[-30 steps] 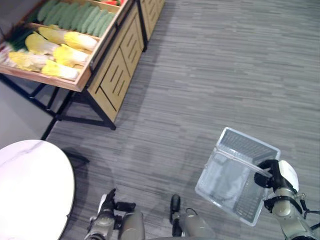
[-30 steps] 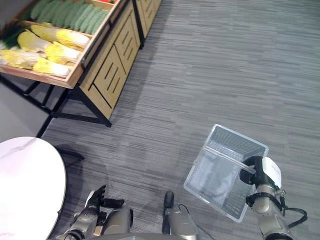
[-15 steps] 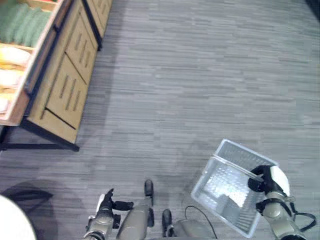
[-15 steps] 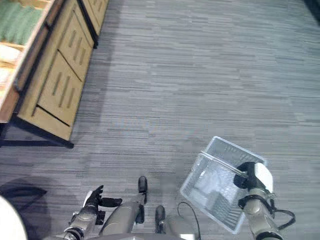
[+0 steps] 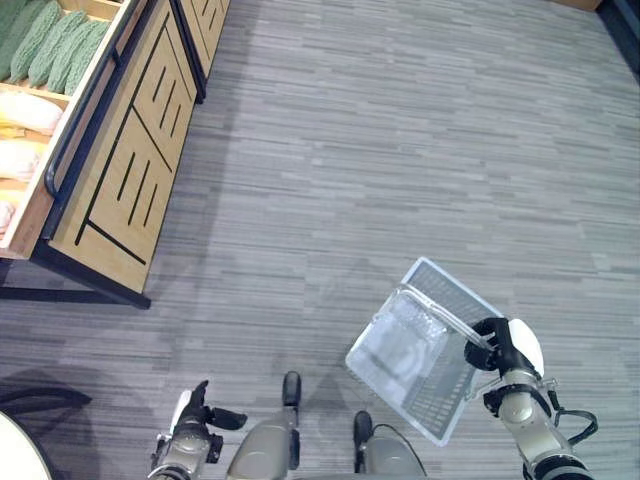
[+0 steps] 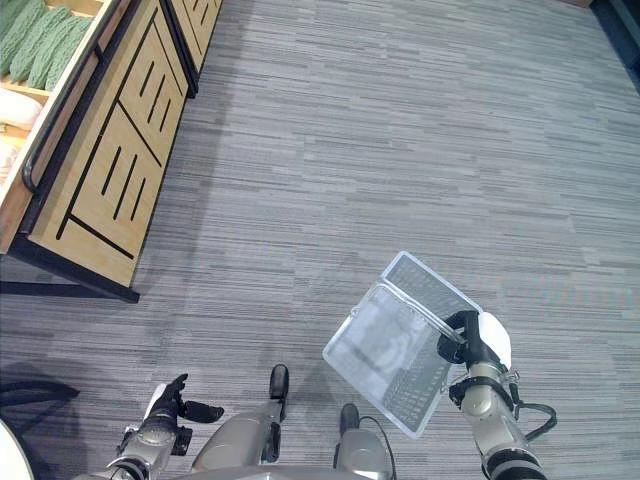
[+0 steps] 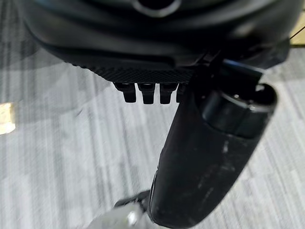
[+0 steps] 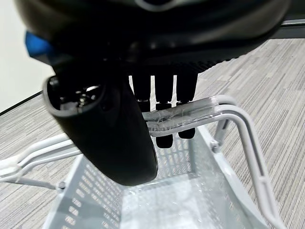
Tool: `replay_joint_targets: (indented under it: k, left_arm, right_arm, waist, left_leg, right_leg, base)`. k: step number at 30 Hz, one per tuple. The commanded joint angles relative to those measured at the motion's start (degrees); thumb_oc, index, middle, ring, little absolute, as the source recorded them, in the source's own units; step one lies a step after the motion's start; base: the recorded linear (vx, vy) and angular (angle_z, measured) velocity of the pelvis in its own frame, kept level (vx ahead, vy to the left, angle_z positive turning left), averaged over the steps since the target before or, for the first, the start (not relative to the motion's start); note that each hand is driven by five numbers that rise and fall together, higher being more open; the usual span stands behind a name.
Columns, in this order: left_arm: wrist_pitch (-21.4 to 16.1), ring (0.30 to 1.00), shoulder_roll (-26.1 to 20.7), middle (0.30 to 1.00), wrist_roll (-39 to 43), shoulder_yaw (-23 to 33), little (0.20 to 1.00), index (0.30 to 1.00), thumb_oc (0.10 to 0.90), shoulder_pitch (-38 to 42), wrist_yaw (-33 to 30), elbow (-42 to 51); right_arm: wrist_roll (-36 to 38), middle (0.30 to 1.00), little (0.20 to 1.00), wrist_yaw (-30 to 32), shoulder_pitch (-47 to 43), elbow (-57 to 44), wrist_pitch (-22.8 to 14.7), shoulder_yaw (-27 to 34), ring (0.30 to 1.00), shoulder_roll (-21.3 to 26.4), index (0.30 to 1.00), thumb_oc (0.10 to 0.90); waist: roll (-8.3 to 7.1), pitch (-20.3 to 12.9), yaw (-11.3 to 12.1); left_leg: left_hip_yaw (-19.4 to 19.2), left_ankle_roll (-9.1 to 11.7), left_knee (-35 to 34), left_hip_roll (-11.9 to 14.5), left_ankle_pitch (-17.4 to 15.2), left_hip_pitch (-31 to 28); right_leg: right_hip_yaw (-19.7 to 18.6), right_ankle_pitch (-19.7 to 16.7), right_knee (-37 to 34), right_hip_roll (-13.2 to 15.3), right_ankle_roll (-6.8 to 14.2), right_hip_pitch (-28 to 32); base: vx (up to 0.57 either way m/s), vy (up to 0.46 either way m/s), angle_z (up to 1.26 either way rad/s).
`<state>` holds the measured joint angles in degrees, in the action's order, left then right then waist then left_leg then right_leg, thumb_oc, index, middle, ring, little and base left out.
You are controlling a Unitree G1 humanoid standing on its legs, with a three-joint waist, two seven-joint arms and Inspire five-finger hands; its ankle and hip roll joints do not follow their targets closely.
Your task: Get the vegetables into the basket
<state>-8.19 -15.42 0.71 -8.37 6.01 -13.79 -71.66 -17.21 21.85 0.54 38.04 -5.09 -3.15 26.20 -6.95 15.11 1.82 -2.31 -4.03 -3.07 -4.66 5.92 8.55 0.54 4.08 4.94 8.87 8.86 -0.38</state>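
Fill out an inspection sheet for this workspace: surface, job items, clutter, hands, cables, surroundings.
Surface: grey striped floor, bare where it shows.
Job's things: clear basket hangs by its handle from the right hand, nothing seen inside; green and pale yellow vegetables lie on the wooden produce stand at far left.
Clutter: nothing seen.
Hands: right hand curled round the basket's handle; left hand low at lower left, fingers straight, holding nothing.
Cables: nothing seen beyond the robot's own.
Surroundings: edge of a white round table at the bottom left corner.
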Motion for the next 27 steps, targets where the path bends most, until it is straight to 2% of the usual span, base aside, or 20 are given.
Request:
replay_joint_targets:
  k: [1,5,7,9,10,13,14,16,17,20,22,26,27]
  left_arm:
    - [-1.29,1.0,-0.07,1.0,-1.55,0.35,1.0,1.0,0.9,0.34,-0.71,0.79]
    - [-1.26,1.0,0.07,1.0,-1.67,0.42,1.0,1.0,0.9,-0.05,-0.64,0.68]
    - [-1.15,1.0,-0.38,1.0,-1.56,0.92,1.0,1.0,0.9,-0.9,-0.64,1.14]
    - [-1.06,1.0,-0.5,1.0,-1.49,0.96,1.0,1.0,0.9,-0.84,-0.71,1.41]
    - [-1.06,1.0,-0.63,1.0,-0.99,1.1,1.0,1.0,0.9,-0.87,-0.77,1.33]
    - [-0.98,1.0,-0.59,1.0,-0.36,1.66,1.0,1.0,0.9,-0.71,-0.69,0.72]
    - [-0.85,1.0,-0.48,1.0,-0.14,1.72,1.0,1.0,0.9,-0.47,-0.53,0.33]
    - [-0.76,1.0,-0.33,1.0,-0.23,1.81,1.0,1.0,0.9,-0.15,-0.29,0.4]
    - [-0.8,1.0,-0.08,1.0,-0.35,1.55,1.0,1.0,0.9,-0.13,0.01,0.6]
    - [-0.81,1.0,0.24,1.0,-0.36,1.58,1.0,1.0,0.9,-0.49,0.22,0.68]
    - [-0.52,1.0,0.83,1.0,0.66,2.15,1.0,1.0,0.9,-0.52,0.3,0.19]
    - [-0.08,1.0,1.35,1.0,0.84,1.98,1.0,1.0,0.9,-0.15,0.26,-0.25]
    - [0.04,1.0,1.67,1.0,0.8,1.86,1.0,1.0,0.9,0.34,0.03,-0.36]
  right_arm:
    - [-0.48,0.3,0.3,4.35,-2.03,-4.65,-2.32,4.06,0.3,6.49,0.3,0.4]
    - [-0.95,0.3,0.3,4.25,-2.43,-5.3,-2.33,3.73,0.3,6.64,0.3,0.4]
    - [-1.35,0.3,0.3,4.24,-4.53,-6.7,-2.75,2.57,0.3,7.2,0.3,0.4]
    - [-1.46,0.3,0.3,4.21,-4.91,-6.94,-2.88,2.26,0.3,7.21,0.3,0.4]
    - [-1.59,0.3,0.3,4.27,-5.43,-6.57,-3.08,1.79,0.3,7.28,0.3,0.4]
    - [-1.57,0.3,0.3,3.98,-5.52,-7.85,-3.19,1.58,0.3,7.43,0.3,0.4]
    - [-1.15,0.3,0.3,4.06,-5.5,-8.31,-3.26,1.69,0.3,7.6,0.3,0.4]
    - [-1.23,0.3,0.3,4.21,-4.81,-9.5,-3.29,2.03,0.3,7.81,0.3,0.4]
    - [-1.24,0.3,0.3,4.12,-3.62,-9.25,-3.29,2.54,0.3,8.08,0.3,0.4]
    - [-0.86,0.3,0.3,3.61,-2.36,-9.61,-3.6,2.87,0.3,7.96,0.3,0.4]
    - [-0.05,0.3,0.3,3.32,-1.49,-10.35,-3.91,3.42,0.3,8.69,0.3,0.4]
    - [0.74,0.3,0.3,3.4,-0.64,-10.53,-4.35,4.15,0.3,9.46,0.3,0.4]
    - [1.09,0.3,0.3,3.67,-0.28,-10.34,-4.59,4.9,0.3,10.21,0.3,0.4]
  waist:
    - [-0.5,-2.06,0.45]
    - [-0.41,-2.05,0.8]
    - [1.19,-0.84,1.69]
    - [1.67,-0.46,1.69]
    - [2.16,-0.04,1.3]
    - [2.32,0.55,0.2]
    - [1.9,1.11,-0.73]
    - [1.69,1.31,-1.8]
    - [1.9,1.2,-2.66]
    - [1.84,0.45,-2.7]
    - [2.19,-0.16,-2.44]
    - [2.65,-0.63,-2.87]
    - [2.55,-0.3,-2.83]
  left_leg:
    - [-2.88,3.03,6.98,4.08,-5.39,1.05]
    - [-2.56,2.64,7.33,3.54,-5.97,0.8]
    - [-2.43,1.21,7.91,4.09,-6.68,-0.32]
    - [-2.25,1.13,7.85,4.2,-7.01,-0.97]
    - [-2.12,1.02,7.51,4.18,-7.44,-2.59]
    - [-1.32,1.42,6.58,4.08,-7.67,-4.93]
    - [-0.24,1.95,5.89,3.56,-8.5,-6.82]
    - [1.29,2.67,5.59,3.28,-9.62,-8.52]
    - [3.06,3.05,6.3,2.95,-10.35,-9.48]
    - [4.16,3.48,6.95,2.96,-11.0,-9.92]
    - [5.66,4.86,7.84,3.97,-9.94,-9.73]
    - [7.84,6.47,10.45,4.86,-8.66,-8.59]
    - [8.41,7.61,15.7,4.2,-7.01,-6.46]
  right_leg:
    - [-0.88,-15.29,0.43,2.35,1.49,-1.27]
    - [-1.14,-16.17,1.55,2.59,1.92,-1.28]
    - [-1.05,-19.52,12.75,2.05,2.2,-5.47]
    - [-0.97,-18.88,14.7,1.45,1.86,-6.72]
    - [0.38,-17.06,15.25,0.31,1.07,-9.6]
    - [2.0,-13.65,12.26,-1.28,-0.22,-12.4]
    - [2.43,-13.71,6.94,-1.75,-0.26,-13.61]
    - [1.26,-14.61,2.15,-2.01,0.04,-14.64]
    - [-1.4,-15.54,1.67,-2.8,0.26,-14.98]
    - [-1.41,-14.46,0.28,-3.2,-0.6,-12.99]
    - [0.05,-13.03,0.36,-4.22,-2.19,-11.55]
    - [2.1,-10.81,1.13,-4.91,-3.8,-10.25]
    - [3.05,-10.32,0.98,-4.69,-4.57,-8.83]
  base:
    - [0.01,0.026,0.07]
    - [0.0,0.029,0.01]
    - [-0.02,0.104,-0.08]
    - [0.04,0.081,-0.12]
    - [0.13,0.089,-0.02]
    - [0.15,-0.007,-0.06]
    - [0.29,-0.122,0.09]
    - [0.32,-0.167,0.22]
    - [0.25,-0.129,0.44]
    - [0.21,-0.162,0.95]
    - [0.16,-0.222,0.84]
    - [0.15,-0.215,0.84]
    - [0.18,-0.226,0.48]
